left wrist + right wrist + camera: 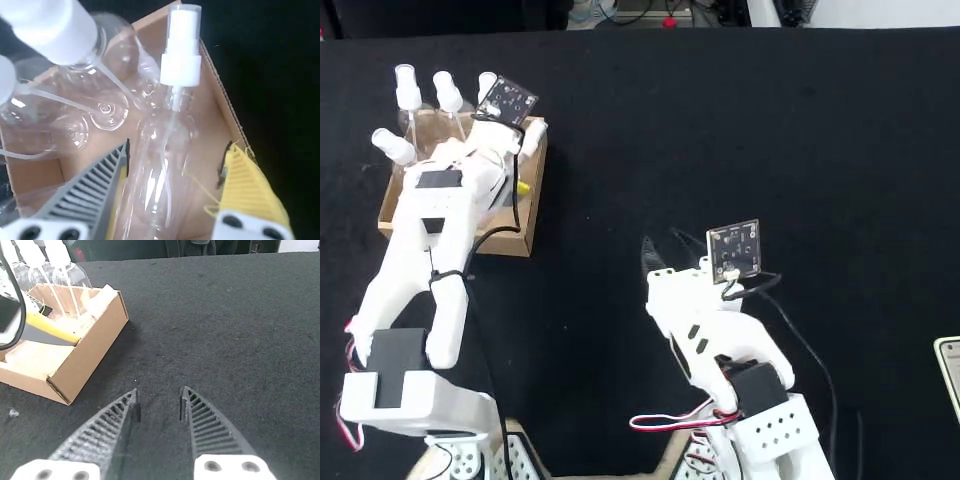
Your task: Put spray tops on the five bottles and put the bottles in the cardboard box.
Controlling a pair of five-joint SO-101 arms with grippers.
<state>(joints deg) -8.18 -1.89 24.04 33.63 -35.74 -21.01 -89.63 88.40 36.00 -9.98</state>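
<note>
In the upper left of the high view, the left tool (177, 147) hangs inside the cardboard box (505, 243). It is spread around a clear bottle (160, 165) with a white spray top (181, 55) — its grey side touching, its yellow side just clear. Other capped bottles (447, 95) crowd the box's upper-left part. At lower centre, the right tool (159, 392) gapes moderately wide over the black worktop (770, 130).
</note>
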